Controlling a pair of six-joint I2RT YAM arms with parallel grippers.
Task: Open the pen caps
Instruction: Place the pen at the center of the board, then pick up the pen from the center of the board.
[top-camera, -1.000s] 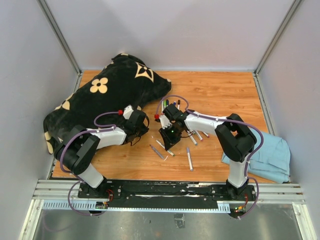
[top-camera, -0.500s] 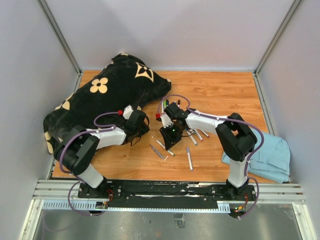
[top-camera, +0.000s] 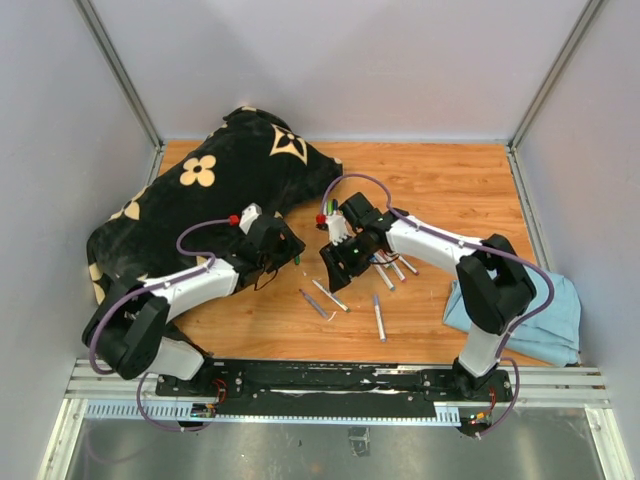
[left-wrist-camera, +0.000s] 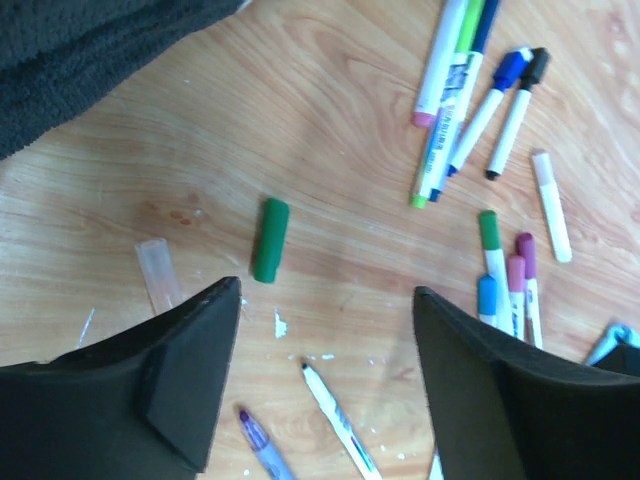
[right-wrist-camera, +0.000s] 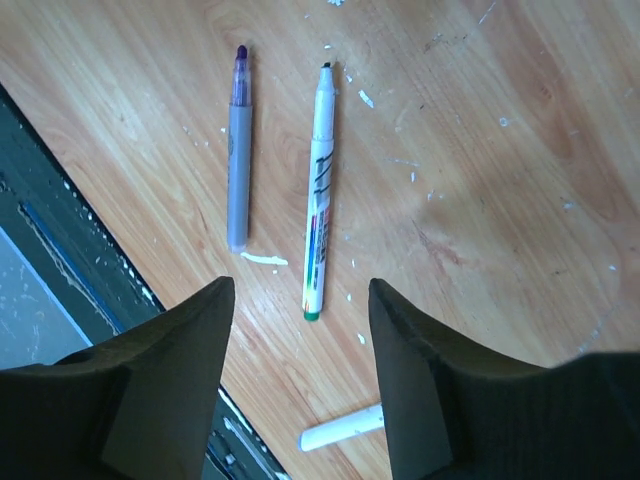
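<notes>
On the wooden table (left-wrist-camera: 330, 120), where the left gripper (left-wrist-camera: 327, 292) and right gripper (right-wrist-camera: 300, 285) stand open and empty, the pen caps (left-wrist-camera: 510, 68) seem light, hard and slippery, best pinched across the middle while the barrel (left-wrist-camera: 478, 120) is held.

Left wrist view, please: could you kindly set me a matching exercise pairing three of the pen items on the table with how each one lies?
Things:
1. loose green cap
2. black-capped marker
3. purple-tipped marker

States:
A. cap on, beside a blue-capped marker
B. tip bare, near the bottom edge of the view
C. off any pen, lying loose on the wooden table

Pairs: 1-C; 2-A; 3-B
</notes>
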